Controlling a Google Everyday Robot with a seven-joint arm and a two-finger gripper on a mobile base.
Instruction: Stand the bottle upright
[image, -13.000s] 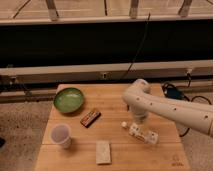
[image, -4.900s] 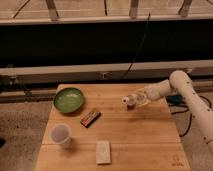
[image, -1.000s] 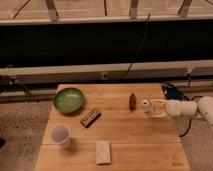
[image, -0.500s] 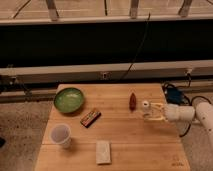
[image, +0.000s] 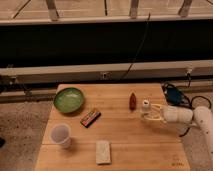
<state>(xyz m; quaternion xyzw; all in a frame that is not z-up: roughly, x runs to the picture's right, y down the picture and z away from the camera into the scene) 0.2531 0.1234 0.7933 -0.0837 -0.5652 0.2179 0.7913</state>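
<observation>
Currently the bottle (image: 145, 111) stands cap-up near the worktop's (image: 125, 145) right edge, just beside the dark-red oval object (image: 132, 100). My gripper (image: 151, 114) is level with it; whether the fingers grip it, I cannot tell. I would release gently and withdraw straight sideways, avoiding any tip.

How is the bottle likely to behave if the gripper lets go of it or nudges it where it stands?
The bottle stands upright, white cap on top, near the table's right edge, at the gripper. It looks narrow and tall for its base, so a sideways nudge would probably tip it. Being clear plastic, it is likely light, and would probably roll once down.
</observation>
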